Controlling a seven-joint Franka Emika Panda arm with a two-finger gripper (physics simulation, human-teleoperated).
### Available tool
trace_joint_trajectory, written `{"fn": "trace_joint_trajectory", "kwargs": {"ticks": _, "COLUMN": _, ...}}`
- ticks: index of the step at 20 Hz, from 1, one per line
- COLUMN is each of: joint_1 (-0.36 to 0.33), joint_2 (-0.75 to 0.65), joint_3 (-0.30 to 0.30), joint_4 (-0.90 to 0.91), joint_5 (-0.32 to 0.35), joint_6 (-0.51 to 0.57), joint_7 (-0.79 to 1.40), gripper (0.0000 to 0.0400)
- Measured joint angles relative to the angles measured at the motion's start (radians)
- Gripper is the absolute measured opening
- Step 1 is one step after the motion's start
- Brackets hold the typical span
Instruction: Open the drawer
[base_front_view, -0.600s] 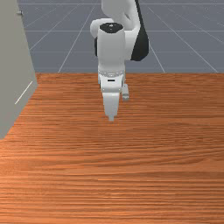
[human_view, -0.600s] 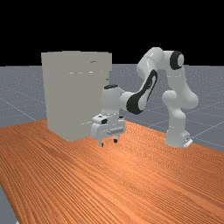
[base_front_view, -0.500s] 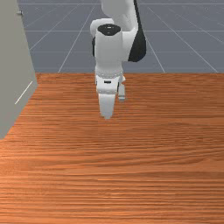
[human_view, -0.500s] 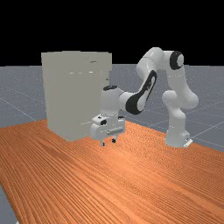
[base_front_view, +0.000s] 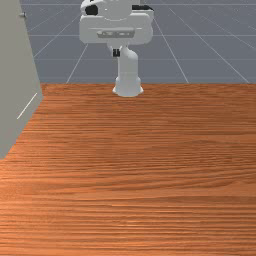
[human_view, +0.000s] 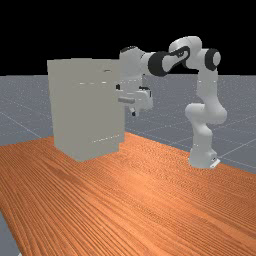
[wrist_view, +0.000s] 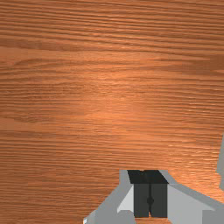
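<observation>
High above the table, the gripper (base_front_view: 116, 52) hangs in front of the arm's base in the front view. In the far view the gripper (human_view: 133, 114) is beside the upper half of the grey-beige cabinet (human_view: 85, 110), on its right. The fingertips of the gripper (wrist_view: 150, 192) meet in the wrist view, with nothing between them. A small metallic handle-like piece (base_front_view: 22, 15) sticks out near the top of the cabinet (base_front_view: 17, 75) at the front view's left. Which drawer it belongs to I cannot tell.
The wooden table (base_front_view: 150, 160) lies below the hand. The arm's base (human_view: 202, 157) stands to the far view's right of the cabinet. A grey edge (wrist_view: 222, 162) is beside the fingers in the wrist view.
My hand has risen well above the table, drawn back toward the arm's base and turned. The fingers, apart before, have come together. The cabinet looks the same.
</observation>
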Motion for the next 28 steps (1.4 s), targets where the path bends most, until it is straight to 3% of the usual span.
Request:
{"fn": "trace_joint_trajectory", "kwargs": {"ticks": 8, "joint_1": -0.002, "joint_2": -0.018, "joint_3": -0.004, "joint_4": 0.020, "joint_5": 0.015, "joint_6": -0.069, "joint_7": 0.147, "gripper": 0.0000}}
{"fn": "trace_joint_trajectory", "kwargs": {"ticks": 13, "joint_1": -0.009, "joint_2": -0.081, "joint_3": -0.018, "joint_4": 0.208, "joint_5": -0.005, "joint_6": -0.157, "joint_7": 0.148, "gripper": 0.0000}}
{"fn": "trace_joint_trajectory", "kwargs": {"ticks": 14, "joint_1": -0.018, "joint_2": -0.086, "joint_3": -0.029, "joint_4": 0.267, "joint_5": -0.009, "joint_6": -0.186, "joint_7": 0.147, "gripper": 0.0157}}
{"fn": "trace_joint_trajectory", "kwargs": {"ticks": 15, "joint_1": -0.030, "joint_2": -0.090, "joint_3": -0.042, "joint_4": 0.318, "joint_5": -0.012, "joint_6": -0.210, "joint_7": 0.145, "gripper": 0.0252}}
{"fn": "trace_joint_trajectory", "kwargs": {"ticks": 17, "joint_1": -0.056, "joint_2": -0.090, "joint_3": -0.067, "joint_4": 0.400, "joint_5": -0.014, "joint_6": -0.243, "joint_7": 0.142, "gripper": 0.0346}}
{"fn": "trace_joint_trajectory", "kwargs": {"ticks": 20, "joint_1": -0.096, "joint_2": -0.078, "joint_3": -0.112, "joint_4": 0.490, "joint_5": -0.013, "joint_6": -0.259, "joint_7": 0.136, "gripper": 0.0388}}
{"fn": "trace_joint_trajectory", "kwargs": {"ticks": 24, "joint_1": -0.158, "joint_2": -0.064, "joint_3": -0.171, "joint_4": 0.600, "joint_5": -0.028, "joint_6": -0.269, "joint_7": 0.101, "gripper": 0.0398}}
{"fn": "trace_joint_trajectory", "kwargs": {"ticks": 28, "joint_1": -0.185, "joint_2": -0.037, "joint_3": -0.194, "joint_4": 0.703, "joint_5": -0.105, "joint_6": -0.267, "joint_7": 0.089, "gripper": 0.0400}}
